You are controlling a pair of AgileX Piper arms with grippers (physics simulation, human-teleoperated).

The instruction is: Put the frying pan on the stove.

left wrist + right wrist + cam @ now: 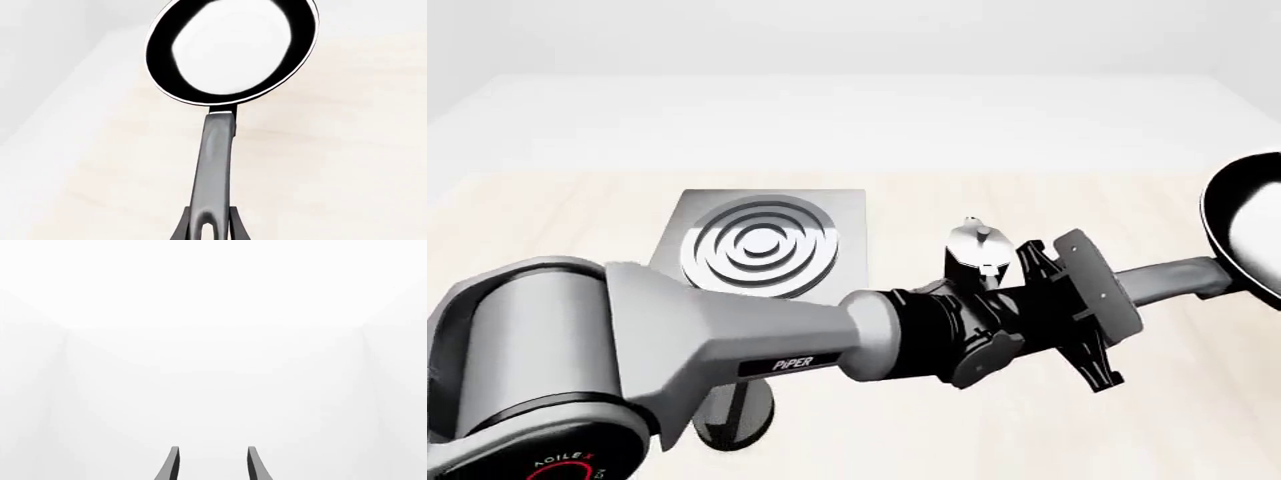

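The frying pan (230,50) is round and black with a pale glossy inside, and its long dark grey handle (213,165) runs back to my left gripper (208,227). That gripper is shut on the handle's end. In the front view the frying pan (1244,240) sits at the far right edge, partly cut off, with my left gripper (1132,288) holding the handle. The stove (767,245), a grey square slab with a silver ringed burner, lies well to the left of the pan. My right gripper (210,462) is open and holds nothing, facing only white background.
A small black moka pot (974,250) with a silver lid stands between the stove and the pan, just behind my left wrist. My left arm (694,340) crosses the front of the light wooden table (561,215). The right arm does not show in the front view.
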